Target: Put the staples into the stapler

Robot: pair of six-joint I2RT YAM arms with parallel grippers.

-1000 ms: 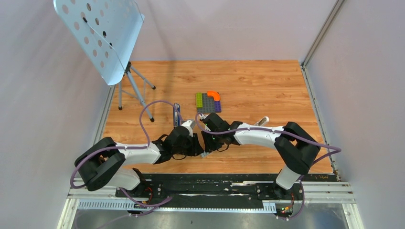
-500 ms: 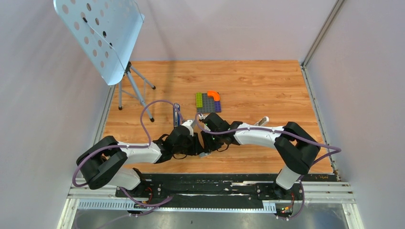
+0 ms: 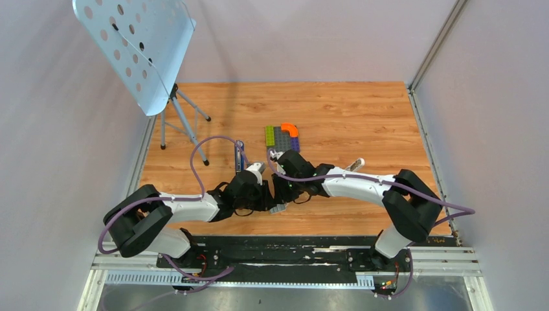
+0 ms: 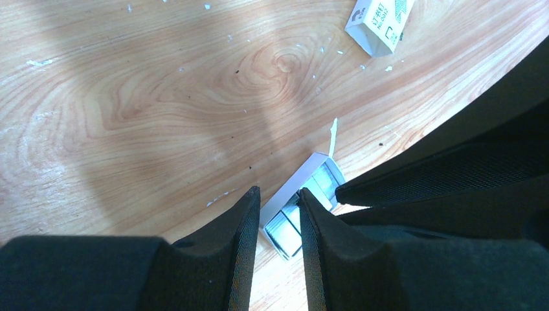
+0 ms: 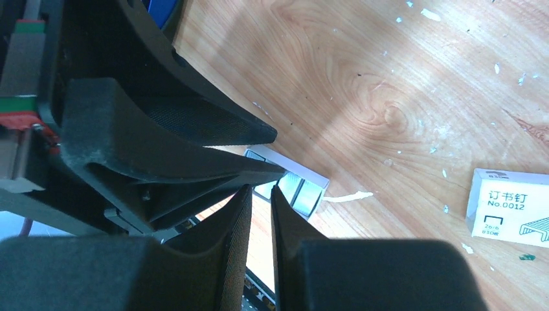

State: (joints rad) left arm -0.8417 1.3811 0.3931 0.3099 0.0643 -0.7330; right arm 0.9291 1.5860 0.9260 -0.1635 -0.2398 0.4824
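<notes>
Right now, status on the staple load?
Left tool and right tool nearly closed at the staples, grip unclear. Stapler lies apart, beyond the arms. Staple box aside; nothing blocking.

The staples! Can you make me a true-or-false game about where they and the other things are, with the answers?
1. The staple tray sits between the fingers of the left claw. True.
2. The white printed box is tucked inside the stapler. False: it lies on the table, apart from the tray.
3. No claw is holding the stapler. True: it rests on the table beyond the left claw.
4. The right claw is lifting the block plate. False: the plate lies on the table, and the right claw is down by the staple tray.
</notes>
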